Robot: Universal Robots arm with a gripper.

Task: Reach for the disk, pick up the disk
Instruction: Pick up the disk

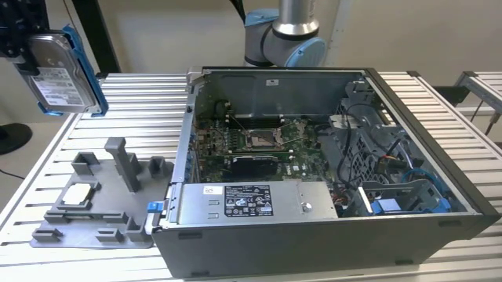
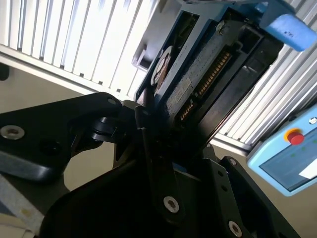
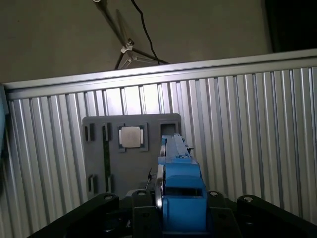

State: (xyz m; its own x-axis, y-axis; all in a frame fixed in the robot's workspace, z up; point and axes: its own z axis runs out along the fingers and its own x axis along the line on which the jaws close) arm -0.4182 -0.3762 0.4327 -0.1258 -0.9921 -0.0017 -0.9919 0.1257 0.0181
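Exterior view, upper left of frame: the disk (image 1: 64, 82) is in the air, well clear of the table (image 1: 133, 111). It hangs roughly upright with a slight tilt, label facing the camera and blue bracket along its edges.

Gripper (image 1: 27, 56) sits at the far upper left edge with its black fingers on the disk's upper end. In the second wrist view the jaws are closed on the disk (image 2: 198, 84), one finger (image 2: 148, 134) flat against its side. How deep the pads bite is hard to make out there.

Step in hand, as I judge it: the reach is done and the pick-up looks as good as complete. Only the hold is left to mind. Any further travel would call for a steady clamp and little swing, since the disk is held by one end only.

Arm pose: base joints (image 1: 286, 35) stand at upper centre, behind the open case (image 1: 314, 252). The tool points down at the table. The first wrist view looks along the disk (image 3: 181, 188) at the slats and the grey fixture (image 3: 99, 148), where the chip (image 3: 131, 137) sits in its pocket.
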